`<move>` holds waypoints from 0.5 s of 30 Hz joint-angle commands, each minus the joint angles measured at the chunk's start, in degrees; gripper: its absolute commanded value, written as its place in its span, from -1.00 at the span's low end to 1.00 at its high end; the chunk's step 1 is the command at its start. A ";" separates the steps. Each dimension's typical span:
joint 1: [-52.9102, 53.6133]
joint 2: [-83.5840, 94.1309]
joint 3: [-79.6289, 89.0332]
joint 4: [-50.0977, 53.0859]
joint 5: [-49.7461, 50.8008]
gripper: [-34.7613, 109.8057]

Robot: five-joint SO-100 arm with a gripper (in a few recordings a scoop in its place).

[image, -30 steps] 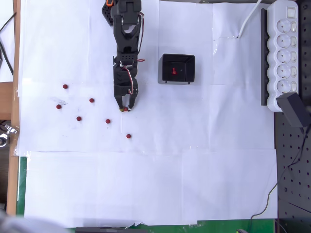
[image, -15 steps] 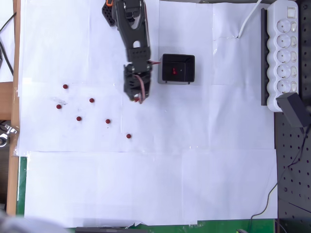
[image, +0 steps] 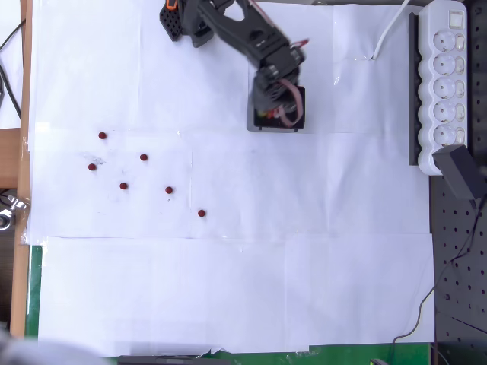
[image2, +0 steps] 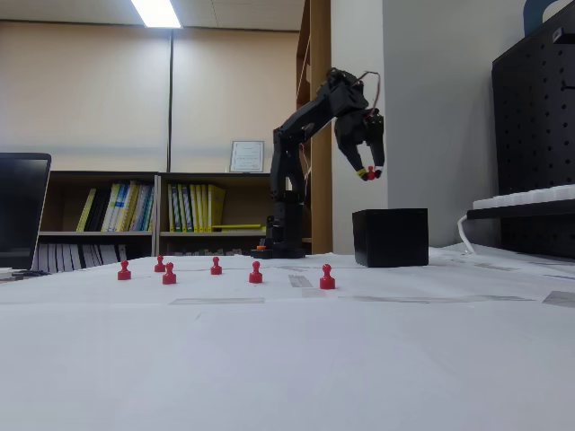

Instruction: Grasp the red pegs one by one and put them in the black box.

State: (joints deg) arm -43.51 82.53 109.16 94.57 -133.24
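Tool [image2: 369,172]: clamped on one red peg [image2: 371,171] — raised above the black box [image2: 390,237].
Bench [image: 228,289]: six loose pegs [image: 144,157].

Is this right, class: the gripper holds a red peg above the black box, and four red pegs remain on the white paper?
One detail is wrong: six red pegs remain on the white paper, not four, as the overhead view shows. The rest stands: the gripper holds a red peg above the black box.

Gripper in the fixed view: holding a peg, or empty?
Holding one: the gripper is shut on a red peg, raised above the black box.
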 commanded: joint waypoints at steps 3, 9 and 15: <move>-3.87 3.52 -5.89 -8.79 -2.99 -0.52; -2.02 4.92 -15.82 -18.81 -1.67 -0.52; -0.79 5.71 -21.45 -24.43 1.05 -0.45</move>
State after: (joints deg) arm -44.30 88.15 87.45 71.72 -132.54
